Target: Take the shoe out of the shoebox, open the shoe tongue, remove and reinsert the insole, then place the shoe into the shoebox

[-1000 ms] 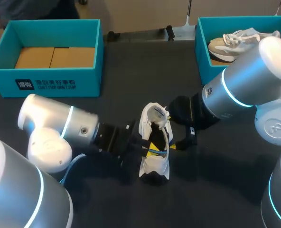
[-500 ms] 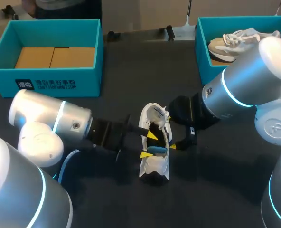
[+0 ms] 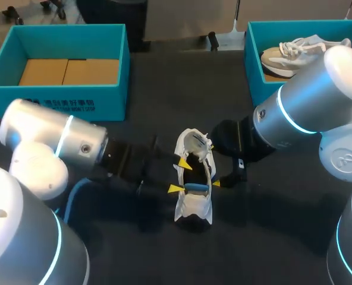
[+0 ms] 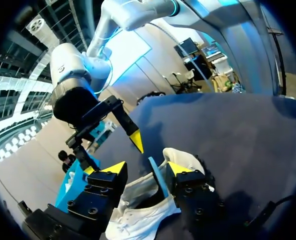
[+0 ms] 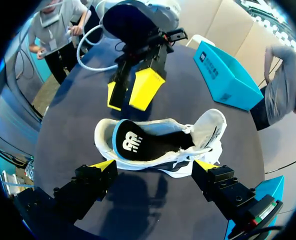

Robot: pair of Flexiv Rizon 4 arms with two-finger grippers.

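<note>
Black tabletop (image 3: 164, 89) holds white shoe (image 3: 192, 205), long axis running near-to-far.

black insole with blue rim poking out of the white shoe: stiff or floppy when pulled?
Probably floppy: the black insole with blue rim looks thin and bends up out of the white shoe. Likely light too, so the soft shoe may drag along with it.

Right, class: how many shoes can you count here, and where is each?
2. A white shoe lies in the middle of the table; a beige shoe sits in the teal shoebox at the far right. The right arm could hide another there.
</note>
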